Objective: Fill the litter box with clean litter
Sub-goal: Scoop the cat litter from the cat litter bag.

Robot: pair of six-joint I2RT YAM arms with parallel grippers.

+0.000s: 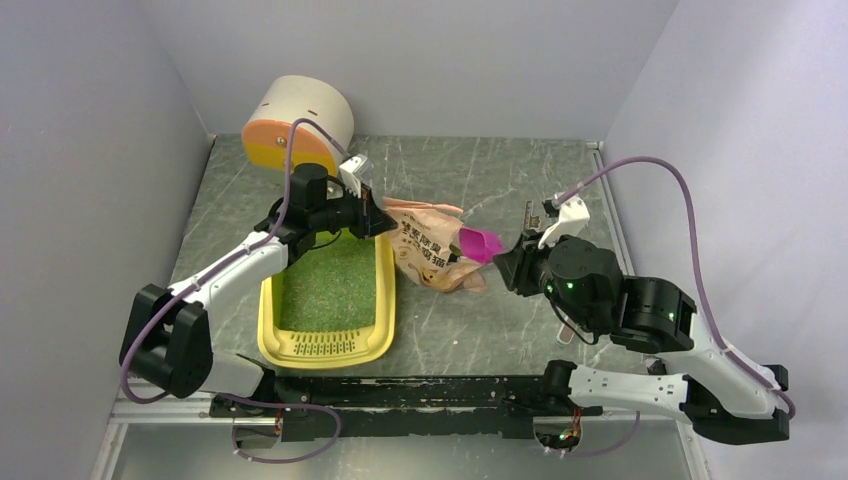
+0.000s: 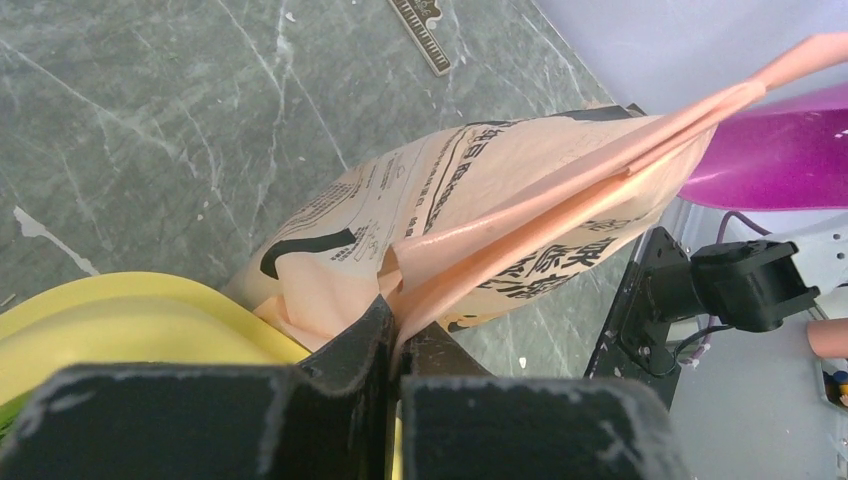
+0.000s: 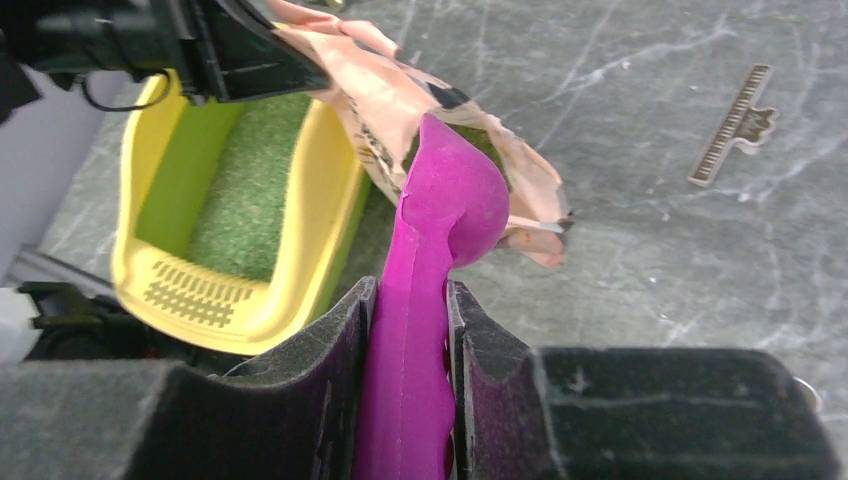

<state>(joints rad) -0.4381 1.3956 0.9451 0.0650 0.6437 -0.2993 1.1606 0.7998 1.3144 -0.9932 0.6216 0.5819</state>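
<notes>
Top view: the litter box (image 1: 325,348) lies at 8 o'clock from the middle of the table (image 1: 480,170), grille end nearest the arms, with green litter (image 1: 330,285) across its floor. Its far end is hidden under the left arm.

The left gripper (image 2: 393,330) is pinched tight on a fold of the bag (image 2: 480,190) at the box's 1 o'clock corner. Its wrist view catches only a slice of yellow rim beside the black fingers. The bag lies just at 3 o'clock of the box, its large print clear enough to read.

The right gripper (image 3: 410,300) is clamped on the handle of the scoop (image 3: 445,200), jaws no wider than that handle. The bowl points into the bag's mouth, back to the camera, so whether it carries anything cannot be told. A little green shows inside the mouth.

A cylinder (image 1: 300,125) sits at 11 o'clock, partly behind the left arm's cable. A small toothed strip (image 3: 735,125) lies on the table, well apart from the bag.
</notes>
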